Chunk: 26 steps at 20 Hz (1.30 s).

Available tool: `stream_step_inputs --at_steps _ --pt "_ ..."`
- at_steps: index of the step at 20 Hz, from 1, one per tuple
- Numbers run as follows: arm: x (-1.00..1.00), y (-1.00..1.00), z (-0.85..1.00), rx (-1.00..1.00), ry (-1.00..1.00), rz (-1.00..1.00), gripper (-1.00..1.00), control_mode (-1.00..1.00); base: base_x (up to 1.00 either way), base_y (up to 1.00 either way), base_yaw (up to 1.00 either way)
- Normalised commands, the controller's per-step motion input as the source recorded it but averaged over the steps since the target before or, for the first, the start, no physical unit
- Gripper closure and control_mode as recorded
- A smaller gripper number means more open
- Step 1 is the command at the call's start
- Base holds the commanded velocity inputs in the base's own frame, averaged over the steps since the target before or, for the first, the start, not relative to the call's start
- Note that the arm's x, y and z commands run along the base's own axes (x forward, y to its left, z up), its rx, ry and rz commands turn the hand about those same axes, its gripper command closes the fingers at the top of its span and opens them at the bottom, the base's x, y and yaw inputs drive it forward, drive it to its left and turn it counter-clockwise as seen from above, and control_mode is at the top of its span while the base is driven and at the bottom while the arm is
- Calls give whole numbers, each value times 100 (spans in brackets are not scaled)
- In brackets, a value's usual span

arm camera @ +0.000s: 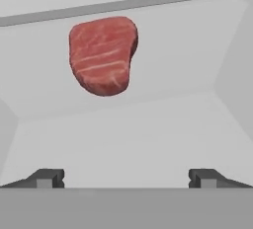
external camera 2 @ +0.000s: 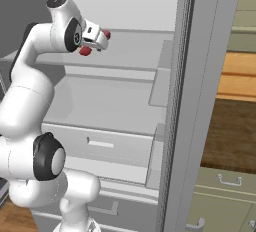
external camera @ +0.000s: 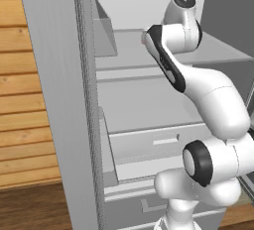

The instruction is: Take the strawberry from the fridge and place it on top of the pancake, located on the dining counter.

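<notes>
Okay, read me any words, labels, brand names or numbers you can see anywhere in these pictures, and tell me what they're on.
None: no readable text on the tall light-grey fridge, its grey shelves, the marbled red slab of raw meat or the white robot arm.

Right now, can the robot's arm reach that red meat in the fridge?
Probably yes: the open end effector faces the meat, with only bare shelf between them.
</notes>
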Motion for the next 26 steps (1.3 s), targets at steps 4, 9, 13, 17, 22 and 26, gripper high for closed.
stream_step_inputs --at_steps 4,9,13,17,22,26 --pt "-35 0 -3 0 -9 -7 -100 -100 0 0 0" --pt "-5 0 0 0 -12 -4 -100 -100 0 0 0" --pt "-1 0 0 0 -2 -2 -100 -100 0 0 0" --pt "0 0 19 0 1 -2 -100 -100 0 0 0" --pt "0 4 30 0 6 0 -100 -100 0 0 0" --pt "0 7 0 0 19 0 -100 -100 0 0 0"
